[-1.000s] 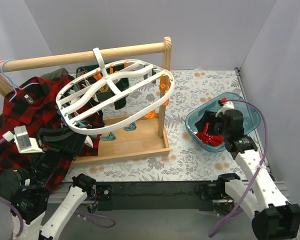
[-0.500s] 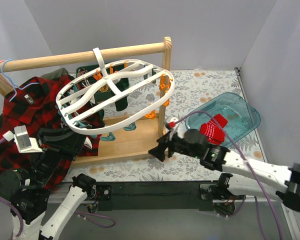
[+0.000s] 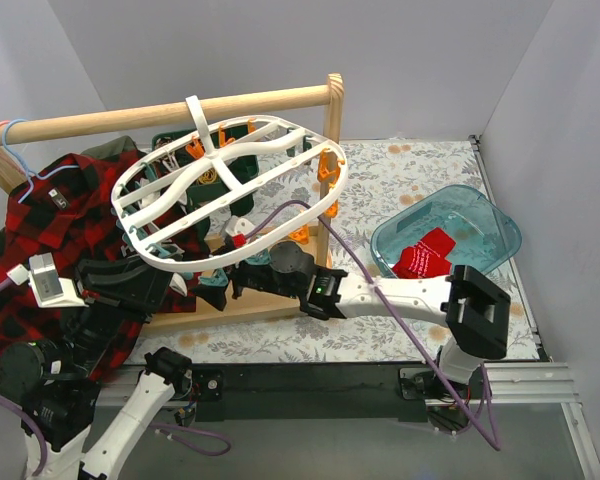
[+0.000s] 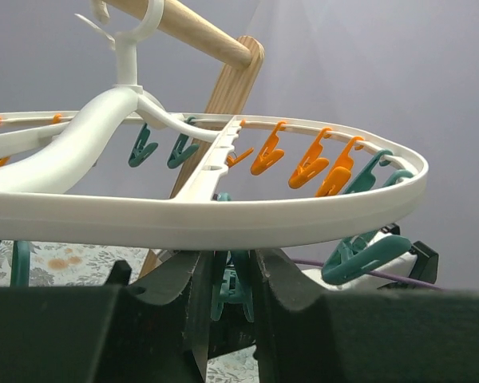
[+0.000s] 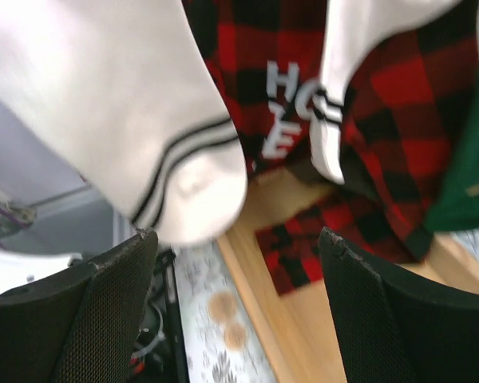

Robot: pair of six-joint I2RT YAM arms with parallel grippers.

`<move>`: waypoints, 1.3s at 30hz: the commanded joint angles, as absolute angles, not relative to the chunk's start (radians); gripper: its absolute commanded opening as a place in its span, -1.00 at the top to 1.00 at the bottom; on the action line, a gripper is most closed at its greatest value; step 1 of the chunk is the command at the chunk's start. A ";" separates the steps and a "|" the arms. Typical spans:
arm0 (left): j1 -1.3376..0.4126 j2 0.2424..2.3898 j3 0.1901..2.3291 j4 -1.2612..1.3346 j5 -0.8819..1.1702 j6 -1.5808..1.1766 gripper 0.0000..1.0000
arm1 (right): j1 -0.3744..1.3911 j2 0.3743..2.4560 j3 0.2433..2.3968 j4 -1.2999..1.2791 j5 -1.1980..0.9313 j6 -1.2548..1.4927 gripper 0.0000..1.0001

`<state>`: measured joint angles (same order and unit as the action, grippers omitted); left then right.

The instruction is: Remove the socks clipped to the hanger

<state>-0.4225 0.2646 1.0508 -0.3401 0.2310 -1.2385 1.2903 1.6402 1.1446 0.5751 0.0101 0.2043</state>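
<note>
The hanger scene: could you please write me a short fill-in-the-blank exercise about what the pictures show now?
1. The sock in the blue bin is ___.
2. The white hanger hangs from a ___ rail.
3. Its clips are teal and ___.
4. In the right wrist view, the right gripper is ___.

Missing words: red; wooden; orange; open.

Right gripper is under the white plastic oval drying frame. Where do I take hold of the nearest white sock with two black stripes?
I'd take the striped white sock by its rounded free end, around the stripes: that part hangs loose and unobstructed, while its top runs out of view. Bring the open right gripper straight ahead, shifted left in the wrist view.
</note>
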 commanded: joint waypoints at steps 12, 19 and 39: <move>-0.425 0.256 1.040 -0.387 0.288 -1.259 1.00 | 1.324 1.775 1.327 0.678 -0.104 0.250 -0.70; -0.425 0.252 1.038 -0.385 0.288 -1.261 1.00 | 1.341 1.776 1.308 0.716 -0.189 0.229 -0.72; -0.425 0.250 1.051 -0.393 0.291 -1.262 1.00 | 1.361 1.796 1.289 0.805 -0.297 0.250 -0.75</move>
<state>-0.4221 0.2550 1.0424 -0.3439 0.2218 -1.2613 1.3552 1.7889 1.2942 0.7017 -0.2504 0.2382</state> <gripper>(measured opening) 0.187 0.873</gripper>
